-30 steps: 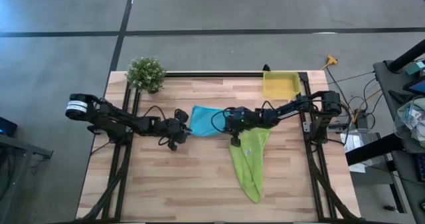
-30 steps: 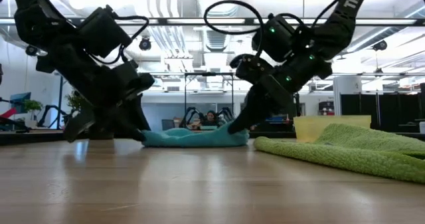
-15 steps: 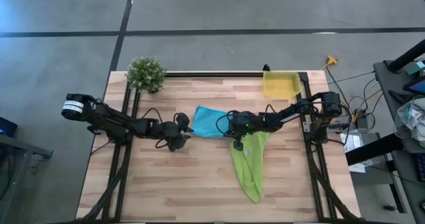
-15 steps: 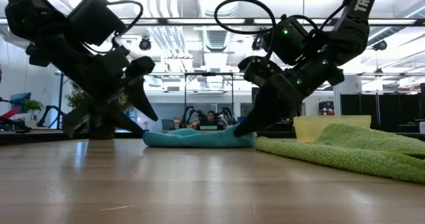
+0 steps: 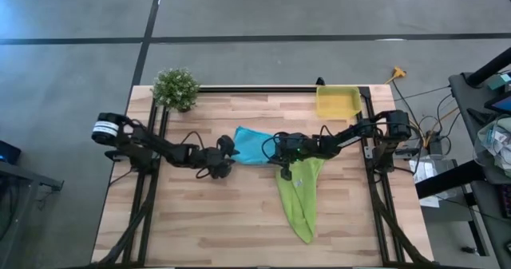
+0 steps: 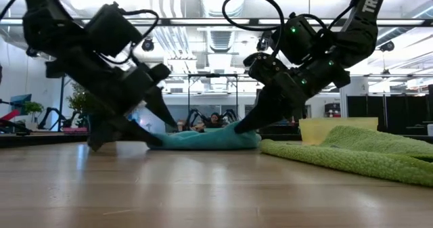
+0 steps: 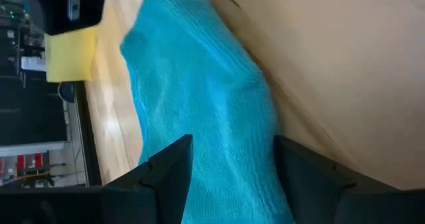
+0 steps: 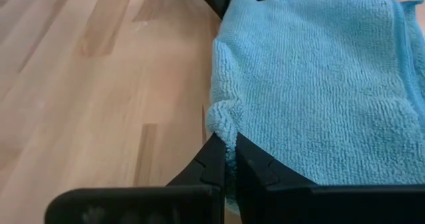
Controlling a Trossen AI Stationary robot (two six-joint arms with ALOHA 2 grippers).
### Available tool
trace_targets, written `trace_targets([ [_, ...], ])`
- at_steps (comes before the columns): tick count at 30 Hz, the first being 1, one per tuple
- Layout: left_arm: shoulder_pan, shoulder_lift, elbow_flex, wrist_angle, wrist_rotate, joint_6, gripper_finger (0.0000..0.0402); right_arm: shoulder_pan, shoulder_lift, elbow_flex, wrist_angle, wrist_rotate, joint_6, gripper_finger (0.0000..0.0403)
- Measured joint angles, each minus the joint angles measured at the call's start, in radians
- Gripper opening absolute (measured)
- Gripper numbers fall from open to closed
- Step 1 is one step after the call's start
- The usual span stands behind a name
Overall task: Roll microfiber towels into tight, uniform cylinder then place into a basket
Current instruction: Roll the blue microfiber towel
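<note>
Fingers spread, left hand swings back onto the turquoise towel, holding nothing; right hand pinches its corner, seemingly ready to fold before rolling.

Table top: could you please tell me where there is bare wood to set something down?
Bare wood: the near-left stretch in front of the left pincer, beside the green towel; a narrower strip right of that towel; the back strip between plant and basket. Crowded: the middle, where both pincers, right included, meet at the blue towel.
</note>
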Motion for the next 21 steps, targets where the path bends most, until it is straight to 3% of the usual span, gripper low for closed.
trace_targets([
  [10, 0.024, 0.072, 0.050, -0.016, 0.007, -0.055, 0.0191, 0.005, 0.000, -0.019, -0.002, -0.001, -0.001, 0.0009],
  [21, 0.026, 0.080, 0.049, -0.103, 0.052, -0.146, 0.0144, 0.005, -0.016, -0.019, 0.054, -0.001, 0.002, 0.0009],
])
